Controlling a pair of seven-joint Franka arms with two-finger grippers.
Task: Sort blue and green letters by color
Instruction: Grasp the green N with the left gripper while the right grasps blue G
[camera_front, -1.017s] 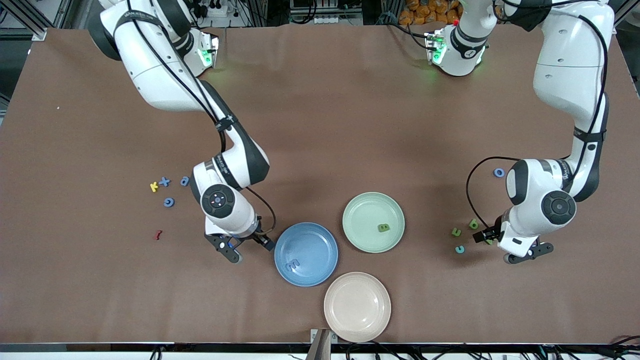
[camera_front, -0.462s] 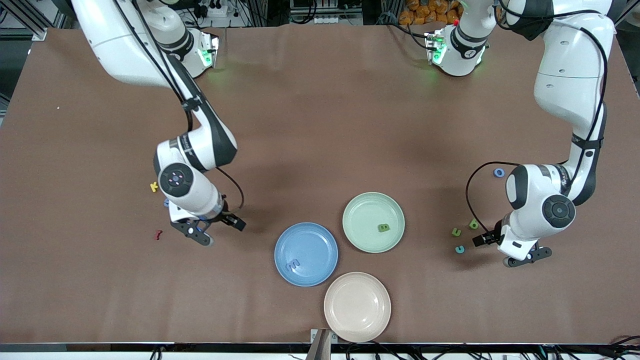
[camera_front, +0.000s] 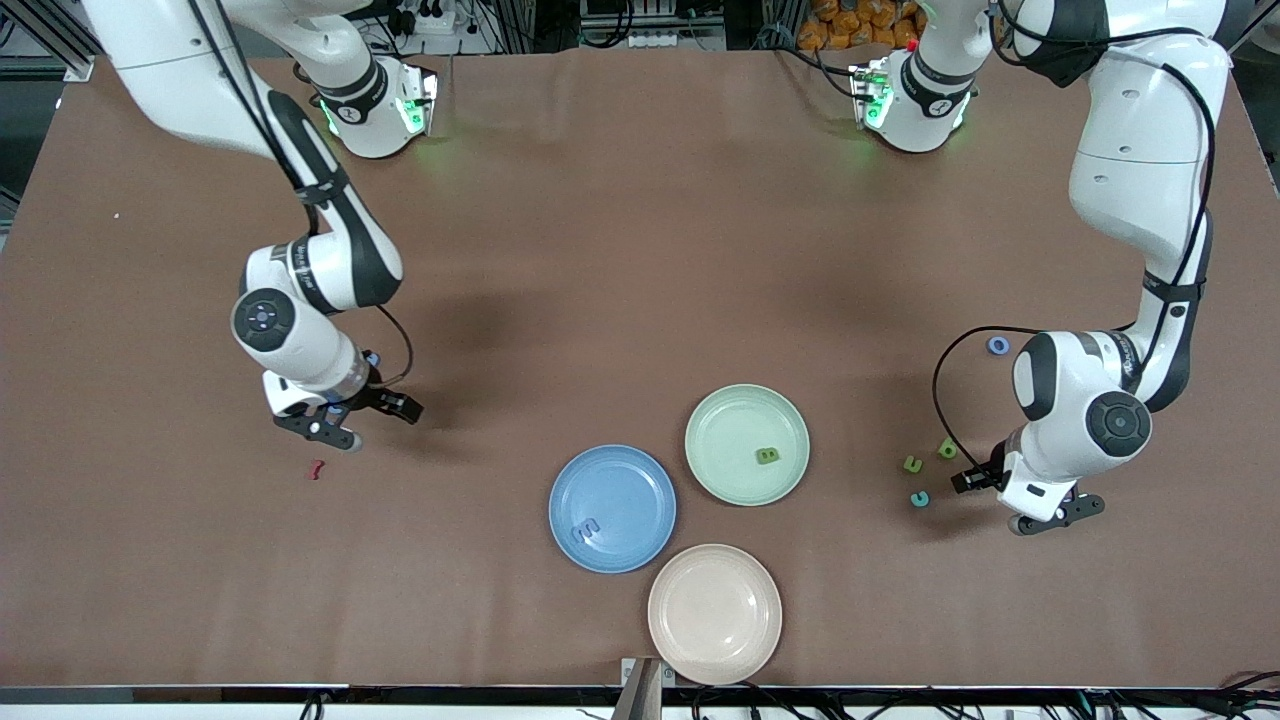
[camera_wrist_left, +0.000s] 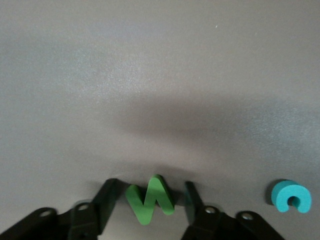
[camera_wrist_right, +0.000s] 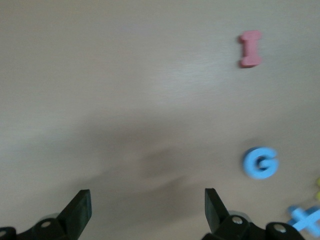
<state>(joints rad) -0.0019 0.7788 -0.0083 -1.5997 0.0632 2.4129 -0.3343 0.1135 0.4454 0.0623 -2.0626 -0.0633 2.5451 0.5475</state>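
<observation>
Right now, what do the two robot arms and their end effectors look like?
Both arms are glossy white with black joint bands and round dark-grey joint caps. A thin black cable loops beside each wrist. The left end effector and right end effector have slim black two-finger jaws. Green lights glow at both bases.

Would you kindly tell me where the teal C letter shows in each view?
Front view: the teal C letter lies toward the left arm's end, beside the left gripper.
Left wrist view: it lies apart from that gripper, off to one side.
Right wrist view: not in it.
Shared landmark: the left gripper.
</observation>
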